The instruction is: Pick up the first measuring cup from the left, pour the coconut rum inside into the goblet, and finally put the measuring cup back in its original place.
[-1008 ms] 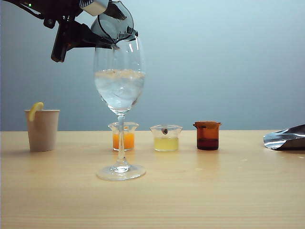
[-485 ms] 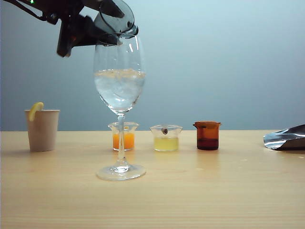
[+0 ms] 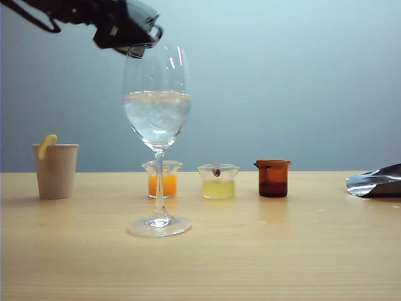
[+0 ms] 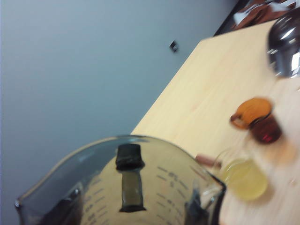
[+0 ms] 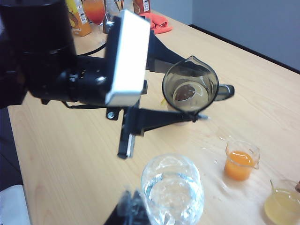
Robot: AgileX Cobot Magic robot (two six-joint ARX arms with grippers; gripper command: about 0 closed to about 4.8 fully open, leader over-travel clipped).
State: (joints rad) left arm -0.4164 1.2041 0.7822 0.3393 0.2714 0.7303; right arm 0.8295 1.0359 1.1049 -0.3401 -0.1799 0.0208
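Observation:
My left gripper (image 3: 128,28) is shut on the smoky measuring cup (image 3: 139,22) at the top left of the exterior view, just left of and above the goblet's rim. In the left wrist view the measuring cup (image 4: 122,183) sits between both fingers (image 4: 70,208). From the right wrist view the measuring cup (image 5: 190,89) stands nearly upright with its mouth up. The goblet (image 3: 156,113) stands on the table with ice and clear coconut rum (image 3: 156,116) in its bowl. Of my right gripper only a dark blurred finger (image 5: 136,211) shows beside the goblet (image 5: 172,187); its jaws are hidden.
Behind the goblet stand a cup of orange liquid (image 3: 162,180), a cup of pale yellow liquid (image 3: 218,183) and an amber cup (image 3: 272,178). A paper cup (image 3: 55,170) with a lemon slice is at the left. A metal scoop (image 3: 376,182) lies at the right edge.
The measuring cup was tipped over the goblet's rim. It has rolled back towards upright and drawn a little to the left of the rim, still in my left gripper.

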